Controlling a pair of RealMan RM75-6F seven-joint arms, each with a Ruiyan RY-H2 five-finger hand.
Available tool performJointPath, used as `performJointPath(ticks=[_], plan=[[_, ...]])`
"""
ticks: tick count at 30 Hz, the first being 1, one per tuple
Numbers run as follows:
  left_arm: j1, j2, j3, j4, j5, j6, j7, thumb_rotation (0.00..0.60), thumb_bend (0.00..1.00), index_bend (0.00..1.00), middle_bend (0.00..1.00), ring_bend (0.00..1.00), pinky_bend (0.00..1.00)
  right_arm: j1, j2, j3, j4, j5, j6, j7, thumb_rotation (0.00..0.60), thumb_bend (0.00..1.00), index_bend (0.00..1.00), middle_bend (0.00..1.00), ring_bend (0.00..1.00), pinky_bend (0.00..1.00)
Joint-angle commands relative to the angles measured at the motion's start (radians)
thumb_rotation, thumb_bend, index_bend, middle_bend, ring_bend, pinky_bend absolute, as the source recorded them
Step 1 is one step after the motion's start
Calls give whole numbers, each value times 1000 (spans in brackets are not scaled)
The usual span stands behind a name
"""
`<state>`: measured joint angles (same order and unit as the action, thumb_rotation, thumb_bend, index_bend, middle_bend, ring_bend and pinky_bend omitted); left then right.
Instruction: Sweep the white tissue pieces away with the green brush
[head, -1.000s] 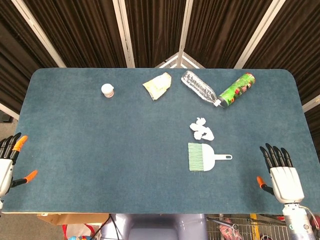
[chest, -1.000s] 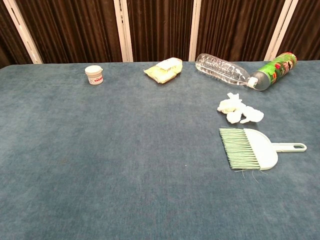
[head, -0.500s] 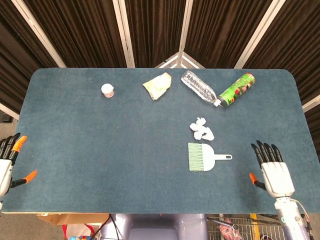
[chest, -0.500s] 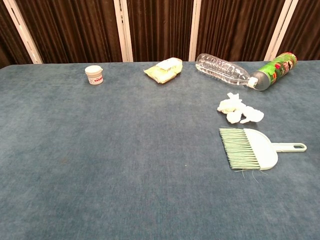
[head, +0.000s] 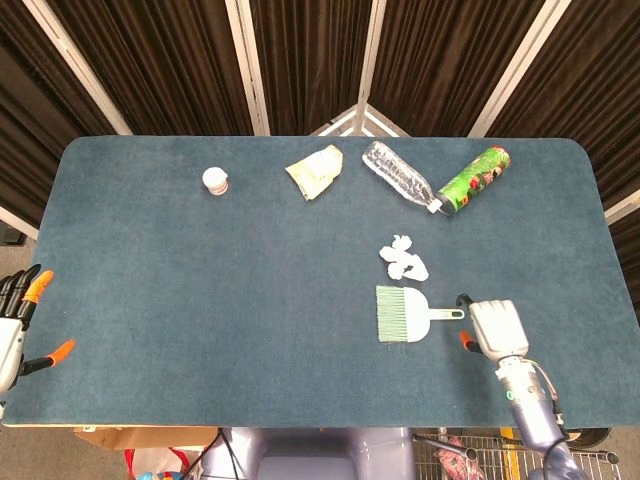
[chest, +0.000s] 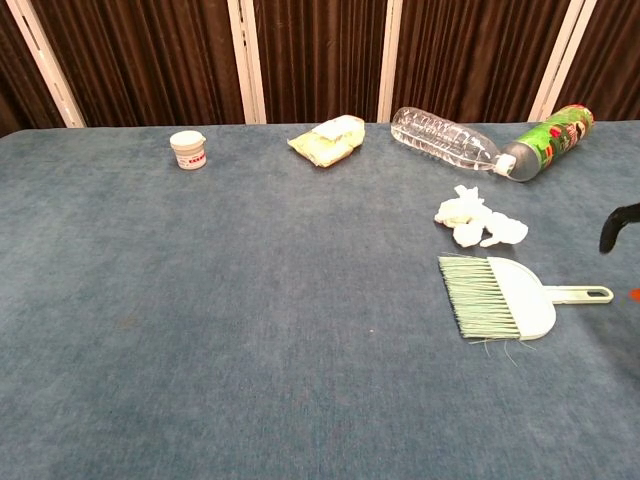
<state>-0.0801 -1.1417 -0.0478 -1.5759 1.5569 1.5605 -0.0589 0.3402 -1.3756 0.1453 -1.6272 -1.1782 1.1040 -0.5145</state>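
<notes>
The green brush (head: 403, 314) lies flat on the blue table, bristles to the left and its white handle pointing right; the chest view shows the brush (chest: 497, 297) at the right. Just beyond the brush sit the white tissue pieces (head: 403, 258), in a small clump (chest: 478, 222). My right hand (head: 494, 327) hovers by the end of the handle, back up, holding nothing; the chest view catches only a dark fingertip (chest: 618, 225) at the right edge. My left hand (head: 17, 322) is off the table's left edge, fingers apart and empty.
Along the far side lie a small white jar (head: 215, 180), a crumpled yellow packet (head: 315, 171), a clear plastic bottle (head: 400, 178) and a green can (head: 473, 179). Bare blue table (head: 200, 290) stretches left of the brush.
My right hand has moved left from the table's right edge to the end of the brush handle. The brush, the tissue and the left hand have not moved.
</notes>
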Motion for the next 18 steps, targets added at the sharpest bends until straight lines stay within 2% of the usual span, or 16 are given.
performJointPath(ticks=[1,14,18], plan=[[-1,1,1,0,1,-3,-2,600,0,0,0,0,17,31,-49,5,41,49,-27,-38,600,314,400,988,975,787],[-8,3,2,-5,-2,-17,-5,600,0,0,0,0,17,91,-135,15,143,161,-64,-76,600,314,410,988,976,787],[-9,4,1,-5,-3,-18,-8,600,0,0,0,0,17,101,-151,13,171,179,-69,-78,600,314,448,988,976,787]])
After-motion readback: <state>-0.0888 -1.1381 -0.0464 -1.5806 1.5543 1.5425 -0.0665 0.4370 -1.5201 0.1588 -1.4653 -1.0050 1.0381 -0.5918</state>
